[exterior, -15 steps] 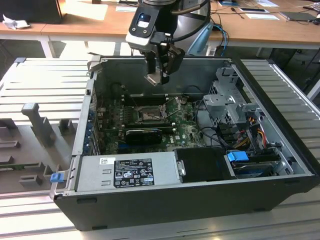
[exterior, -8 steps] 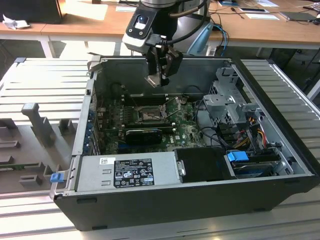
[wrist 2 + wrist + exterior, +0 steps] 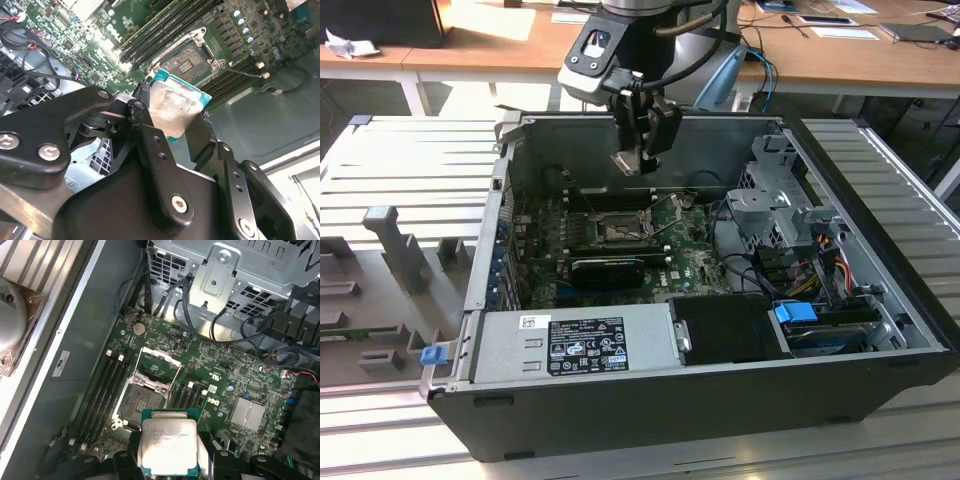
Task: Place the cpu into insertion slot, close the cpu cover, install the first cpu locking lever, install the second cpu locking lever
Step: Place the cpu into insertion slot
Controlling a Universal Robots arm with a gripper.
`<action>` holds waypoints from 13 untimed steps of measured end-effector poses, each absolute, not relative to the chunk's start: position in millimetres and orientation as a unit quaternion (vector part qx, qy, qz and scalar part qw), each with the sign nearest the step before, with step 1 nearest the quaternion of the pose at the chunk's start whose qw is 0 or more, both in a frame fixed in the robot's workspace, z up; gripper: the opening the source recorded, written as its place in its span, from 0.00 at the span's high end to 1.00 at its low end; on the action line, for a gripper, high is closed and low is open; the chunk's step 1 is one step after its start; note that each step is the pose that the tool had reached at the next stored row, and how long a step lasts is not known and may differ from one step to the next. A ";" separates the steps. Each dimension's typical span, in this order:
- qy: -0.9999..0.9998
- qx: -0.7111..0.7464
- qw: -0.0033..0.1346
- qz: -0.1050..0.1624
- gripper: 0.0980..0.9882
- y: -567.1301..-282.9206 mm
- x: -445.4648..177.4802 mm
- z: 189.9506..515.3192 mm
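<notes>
My gripper point(image 3: 638, 150) hangs above the open computer case, shut on the cpu point(image 3: 626, 161). In both wrist views the cpu point(image 3: 169, 440) is a small square chip with a pale silver face and a teal edge point(image 3: 176, 107), pinched at two opposite sides by black fingers point(image 3: 200, 134). The insertion slot point(image 3: 135, 401) lies uncovered on the green board, below and a little ahead of the chip, apart from it. The cpu cover point(image 3: 160, 359) stands swung up at the slot's right edge in the exterior view. A thin locking lever point(image 3: 245, 73) sticks out beside the slot point(image 3: 186, 62).
Memory slots point(image 3: 102, 390) flank the socket. A black finned card point(image 3: 608, 268) lies in front of it. A metal drive cage point(image 3: 775, 200) with cables point(image 3: 760, 265) stands at the exterior view's right. The power supply point(image 3: 585, 340) fills the near side, and the case wall point(image 3: 720, 135) rises behind.
</notes>
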State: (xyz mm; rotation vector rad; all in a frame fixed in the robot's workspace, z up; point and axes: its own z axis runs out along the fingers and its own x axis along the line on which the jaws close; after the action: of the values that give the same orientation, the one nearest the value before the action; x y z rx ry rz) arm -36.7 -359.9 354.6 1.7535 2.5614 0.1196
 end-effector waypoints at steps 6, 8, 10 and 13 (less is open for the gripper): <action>0.822 0.568 0.018 0.038 0.52 -359.8 -36.7 350.3; 0.820 0.571 0.018 0.038 0.52 -359.9 -36.7 349.9; 0.818 0.573 0.018 0.038 0.52 -359.9 -36.7 349.6; 0.815 0.578 0.019 0.037 0.52 -359.6 -36.8 348.2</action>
State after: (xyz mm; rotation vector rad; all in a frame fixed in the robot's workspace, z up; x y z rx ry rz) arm -36.8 -359.6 348.2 1.7931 2.5311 0.1163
